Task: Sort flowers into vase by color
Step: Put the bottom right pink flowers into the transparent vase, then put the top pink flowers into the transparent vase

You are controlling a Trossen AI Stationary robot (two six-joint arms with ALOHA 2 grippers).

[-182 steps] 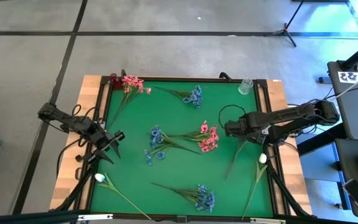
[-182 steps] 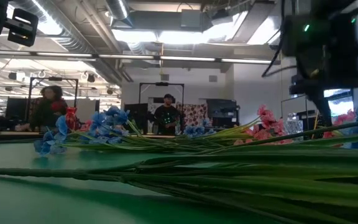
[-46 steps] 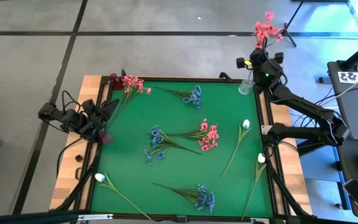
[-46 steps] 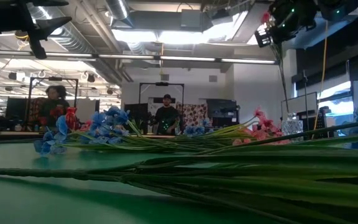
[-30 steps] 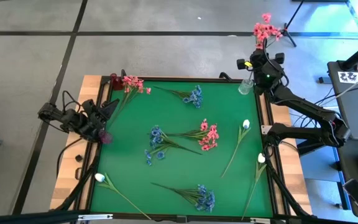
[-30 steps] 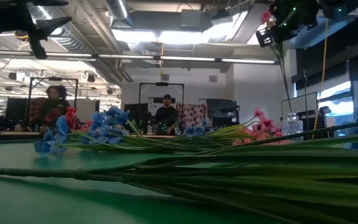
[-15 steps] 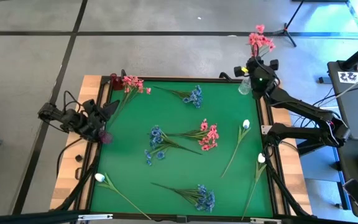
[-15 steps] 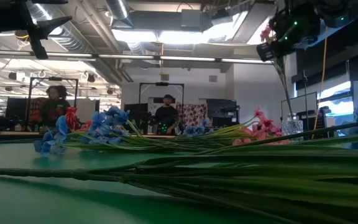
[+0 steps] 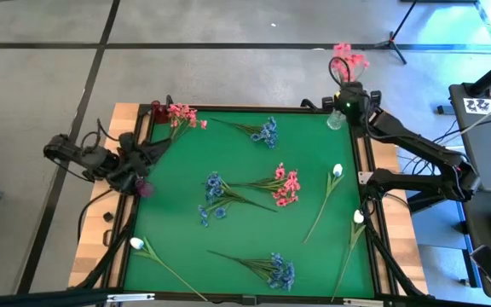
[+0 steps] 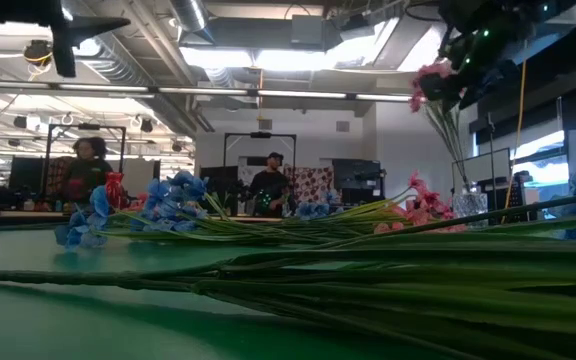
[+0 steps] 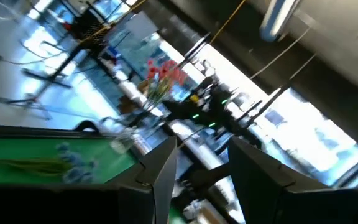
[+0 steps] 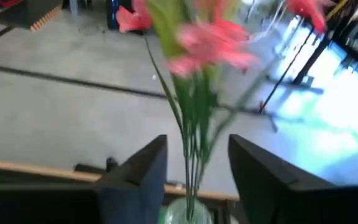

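Observation:
My right gripper point(image 9: 345, 88) hovers over the clear vase point(image 9: 337, 118) at the table's far right corner. It is open, with its fingers point(image 12: 146, 168) on either side of a pink sprig's green stems point(image 12: 192, 149) and a gap showing on each side. The pink blooms point(image 9: 345, 58) stand above the gripper. The stems' lower ends run down into the vase mouth point(image 12: 188, 214). My left gripper point(image 9: 156, 145) is raised at the table's left edge, open and empty point(image 11: 202, 149). Pink point(image 9: 284, 186), blue point(image 9: 216, 194) and white point(image 9: 337, 170) sprigs lie flat on the green mat.
A dark red vase point(image 9: 154, 111) stands at the far left corner, and a pink sprig point(image 9: 181, 113) lies beside it. More blue sprigs lie at the far middle point(image 9: 267, 130) and near middle point(image 9: 278, 271). White buds lie near the right point(image 9: 360, 217) and left point(image 9: 136, 244) edges. People stand in the room behind.
My right gripper has risen and moved toward the table's far side, carrying the pink sprig over the clear vase. The blooms have risen, and the stems now reach into the vase. My left gripper has risen slightly at the left edge.

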